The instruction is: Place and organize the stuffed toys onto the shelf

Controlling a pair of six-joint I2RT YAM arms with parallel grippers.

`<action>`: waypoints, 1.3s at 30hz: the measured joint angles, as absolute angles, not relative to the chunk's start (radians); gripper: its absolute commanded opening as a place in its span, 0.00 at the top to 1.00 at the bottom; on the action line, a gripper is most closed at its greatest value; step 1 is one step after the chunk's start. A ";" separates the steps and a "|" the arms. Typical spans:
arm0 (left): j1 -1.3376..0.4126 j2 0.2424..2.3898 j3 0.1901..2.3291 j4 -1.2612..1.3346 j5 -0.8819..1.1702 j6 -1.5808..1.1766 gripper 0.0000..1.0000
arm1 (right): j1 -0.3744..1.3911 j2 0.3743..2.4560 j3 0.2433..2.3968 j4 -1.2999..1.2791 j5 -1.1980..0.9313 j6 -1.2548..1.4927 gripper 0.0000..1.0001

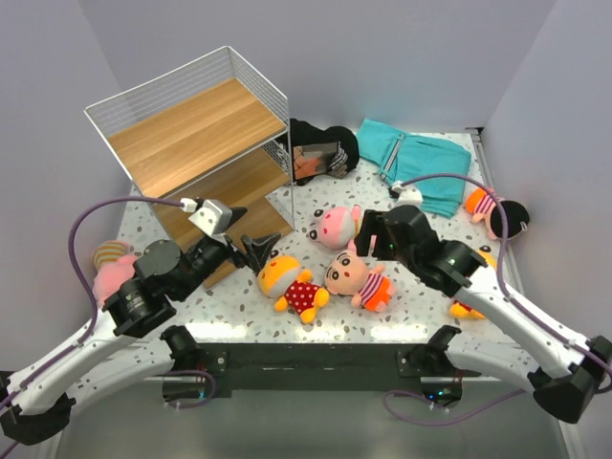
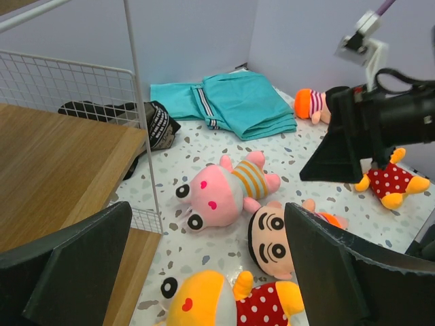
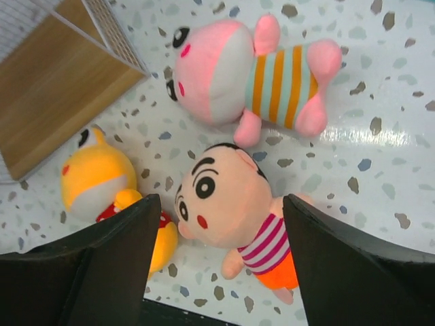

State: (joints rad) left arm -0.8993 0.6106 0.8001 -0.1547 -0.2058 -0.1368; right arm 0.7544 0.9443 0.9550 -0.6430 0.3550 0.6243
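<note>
The shelf [image 1: 191, 134] stands at the back left, its boards bare. A pink-headed toy in orange stripes [image 1: 335, 228] [image 3: 224, 71], a boy doll in a pink striped shirt and orange shorts [image 1: 359, 277] [image 3: 228, 204] and a yellow-headed toy in red polka dots [image 1: 292, 284] [image 2: 204, 302] lie mid-table. My left gripper [image 1: 251, 234] [image 2: 204, 272] is open and empty by the shelf's lower board, above the yellow toy. My right gripper [image 1: 363, 231] [image 3: 217, 261] is open and empty, hovering over the boy doll. More toys lie at the far right [image 1: 497, 212], under my right arm [image 1: 467, 308] and at the left edge [image 1: 110, 268].
A folded teal cloth [image 1: 416, 158] and a black bundle [image 1: 320, 153] lie at the back of the table. The shelf's wire post [image 2: 143, 115] stands close to my left gripper. Grey walls close in both sides.
</note>
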 measured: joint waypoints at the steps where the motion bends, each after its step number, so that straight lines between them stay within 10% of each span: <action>1: -0.899 0.609 0.800 -0.155 -0.206 -0.137 0.00 | 0.754 0.983 0.951 -0.651 0.343 0.621 0.27; 11: -0.899 0.607 0.800 -0.156 -0.205 -0.136 0.00 | 0.754 1.158 0.808 -0.620 0.228 0.625 0.39; 17: -0.899 0.607 0.800 -0.156 -0.204 -0.136 0.00 | 0.755 1.191 0.785 -0.552 0.189 0.633 1.00; 39: -0.899 0.761 0.876 -0.165 -0.151 -0.162 0.00 | 0.754 0.777 1.025 -0.426 -0.094 0.632 1.00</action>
